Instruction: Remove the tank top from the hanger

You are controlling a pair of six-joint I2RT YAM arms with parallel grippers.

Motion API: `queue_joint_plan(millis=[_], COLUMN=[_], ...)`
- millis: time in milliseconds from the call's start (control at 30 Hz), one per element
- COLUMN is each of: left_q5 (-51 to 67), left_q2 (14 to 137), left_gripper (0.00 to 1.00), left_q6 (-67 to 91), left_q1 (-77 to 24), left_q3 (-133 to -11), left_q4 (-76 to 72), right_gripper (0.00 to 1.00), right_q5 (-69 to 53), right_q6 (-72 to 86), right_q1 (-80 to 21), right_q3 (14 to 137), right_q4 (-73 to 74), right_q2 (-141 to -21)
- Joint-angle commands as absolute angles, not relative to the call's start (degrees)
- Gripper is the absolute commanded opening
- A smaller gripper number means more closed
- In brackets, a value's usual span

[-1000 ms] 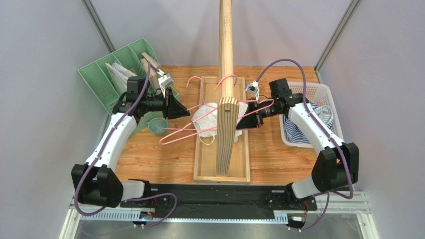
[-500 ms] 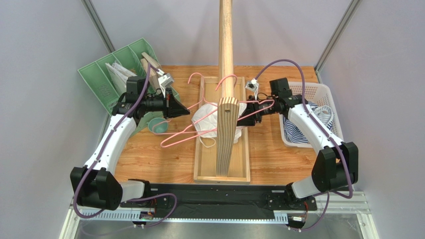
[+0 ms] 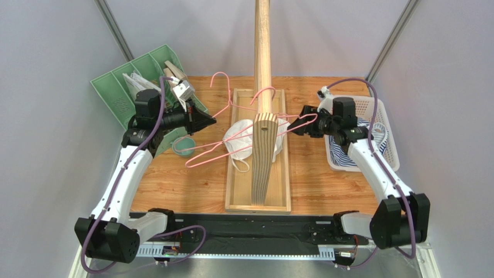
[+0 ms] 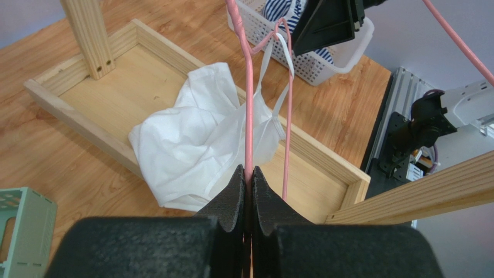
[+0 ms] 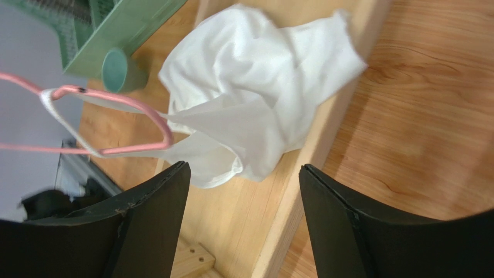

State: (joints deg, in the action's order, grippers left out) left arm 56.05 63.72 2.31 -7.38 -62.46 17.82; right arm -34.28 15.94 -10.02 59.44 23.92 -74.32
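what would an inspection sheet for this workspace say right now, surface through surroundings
surface: wooden table bearing a wooden tray with a wooden rack
job's things: white tank top bunched across the tray, one strap hooked on the pink hanger
clutter: green organizer, teal cup, white basket holding striped cloth, second hanger at the rack
hands: left hand shut on the pink hanger; right hand open, holding nothing
cables: purple cable running along each arm
surroundings: grey walls; nothing else seen
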Motion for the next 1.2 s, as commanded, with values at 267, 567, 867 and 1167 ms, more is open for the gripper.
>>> queue_joint_plan(millis=[267, 567, 867, 1167], left_q5=[52.5, 53.4, 54.8, 56.1], left_q2=[59.2, 59.0, 59.6, 61.3], left_gripper=[0.0, 0.0, 0.0, 0.0], left_q6=[5.1, 7.0, 8.5, 11.0], left_q1=[-7.5, -7.6, -7.6, -7.9], left_q3=[-58.9, -57.8, -57.0, -56.4], left_q4=[13.1, 11.1, 9.3, 6.6], right_gripper=[0.75, 0.52, 0.34, 0.52], right_q5=[-12.1, -2.0, 1.9, -2.5], right_q6=[32.7, 30.9, 30.7, 38.2], right_q1=[-21.9, -33.3, -32.9, -26.5], right_q3=[33.8, 34.3, 34.2, 29.4], right_q4=[-11.1, -25.2, -26.4, -27.9], right_q2=[-52.2, -57.5, -58.5, -55.3])
